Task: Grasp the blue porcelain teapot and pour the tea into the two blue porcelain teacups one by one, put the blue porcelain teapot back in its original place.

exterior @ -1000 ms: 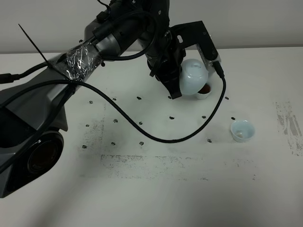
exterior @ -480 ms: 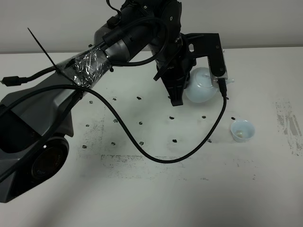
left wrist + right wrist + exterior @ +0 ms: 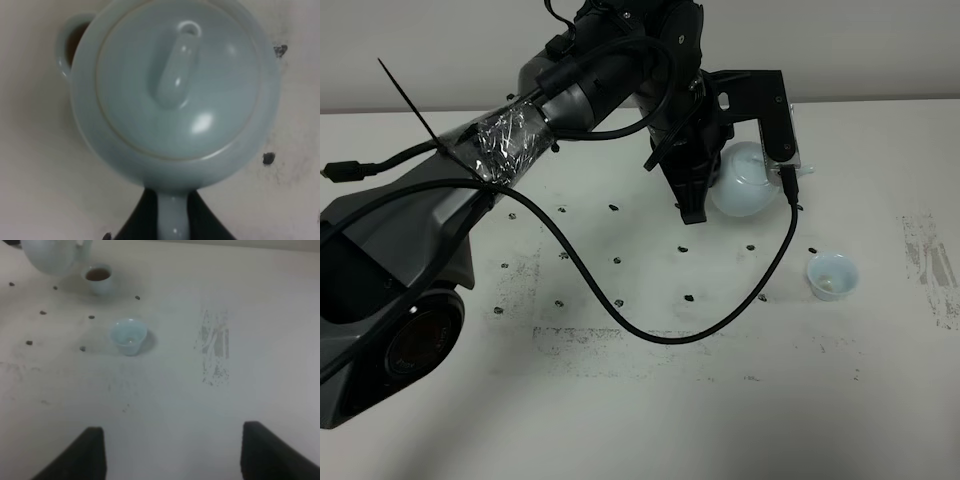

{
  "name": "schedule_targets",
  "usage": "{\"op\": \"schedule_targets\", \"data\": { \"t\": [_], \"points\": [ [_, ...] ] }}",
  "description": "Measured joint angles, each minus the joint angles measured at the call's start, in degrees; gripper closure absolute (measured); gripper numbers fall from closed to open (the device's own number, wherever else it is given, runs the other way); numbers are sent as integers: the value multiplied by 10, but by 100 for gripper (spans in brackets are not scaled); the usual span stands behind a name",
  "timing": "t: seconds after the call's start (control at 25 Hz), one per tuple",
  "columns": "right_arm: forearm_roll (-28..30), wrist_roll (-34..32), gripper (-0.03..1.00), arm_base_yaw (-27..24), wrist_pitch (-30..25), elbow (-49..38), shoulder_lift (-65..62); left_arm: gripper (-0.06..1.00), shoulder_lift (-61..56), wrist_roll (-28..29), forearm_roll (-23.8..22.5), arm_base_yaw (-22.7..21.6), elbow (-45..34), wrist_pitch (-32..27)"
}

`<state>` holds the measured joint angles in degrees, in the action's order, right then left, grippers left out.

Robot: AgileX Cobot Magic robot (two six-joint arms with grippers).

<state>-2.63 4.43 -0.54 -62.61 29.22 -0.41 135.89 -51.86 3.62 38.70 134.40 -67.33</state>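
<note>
The blue porcelain teapot [image 3: 748, 182] is level, lid up, at the far middle of the table. My left gripper [image 3: 698, 195] is shut on its loop handle [image 3: 173, 222], with a black finger on each side. One teacup [image 3: 70, 42], holding brown tea, peeks out from under the pot's edge on the spout side; the high view hides it. The wrist view of the right arm shows this filled teacup [image 3: 98, 277] beside the teapot [image 3: 50, 257]. The other teacup [image 3: 832, 276] stands nearer and to the right with a pale inside. My right gripper [image 3: 180, 455] is open, high over bare table.
A black cable [image 3: 660, 330] from the left arm loops over the table in front of the teapot. Small dark marks dot the white tabletop [image 3: 620, 400]. A scuffed grey patch [image 3: 930, 265] lies near the right edge.
Since a second ago the teapot has swung from tilted over the far teacup to level, and it now covers that cup in the high view. It has stayed still over the last half second.
</note>
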Motion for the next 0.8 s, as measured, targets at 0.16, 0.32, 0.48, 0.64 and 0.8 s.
{"op": "schedule_targets", "data": {
  "t": [0.16,0.32,0.48,0.64,0.8],
  "points": [
    [0,0,38,0,0,0,0,91,-12,0,1,-1,-64,46],
    [0,0,38,0,0,0,0,91,-27,-4,0,-1,-158,111],
    [0,0,38,0,0,0,0,91,-43,-36,0,-1,-212,149],
    [0,0,38,0,0,0,0,91,-48,-75,0,-1,-215,163],
    [0,0,38,0,0,0,0,91,-49,-120,0,-2,-215,183]
  ]
}}
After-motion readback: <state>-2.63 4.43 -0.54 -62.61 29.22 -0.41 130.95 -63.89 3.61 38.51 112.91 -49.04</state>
